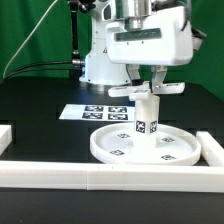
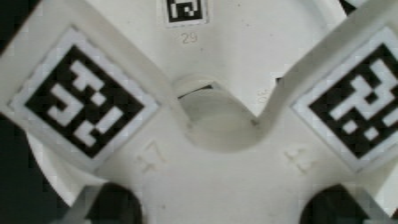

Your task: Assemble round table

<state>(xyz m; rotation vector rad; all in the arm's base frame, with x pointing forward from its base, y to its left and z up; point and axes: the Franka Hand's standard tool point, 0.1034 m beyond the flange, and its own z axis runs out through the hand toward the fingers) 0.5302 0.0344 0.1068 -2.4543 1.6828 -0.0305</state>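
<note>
— Black surface (image 1: 40,130), green backdrop (image 1: 30,25) behind, white border rails (image 1: 100,177) along front and sides.
— Lying flat by the front rail: large rimmed round disc (image 1: 102,148). Standing at its centre: short cylindrical leg (image 1: 147,112), long axis vertical.
— Perched level on top: cross-shaped base piece (image 1: 172,88), arms spread sideways. Fills the wrist view, tags facing the camera.
— Straddling its hub: end effector (image 1: 148,82). Clamped or loose? Clamped.
— Near the disc, toward the exterior view's left: marker board (image 1: 92,112).
</note>
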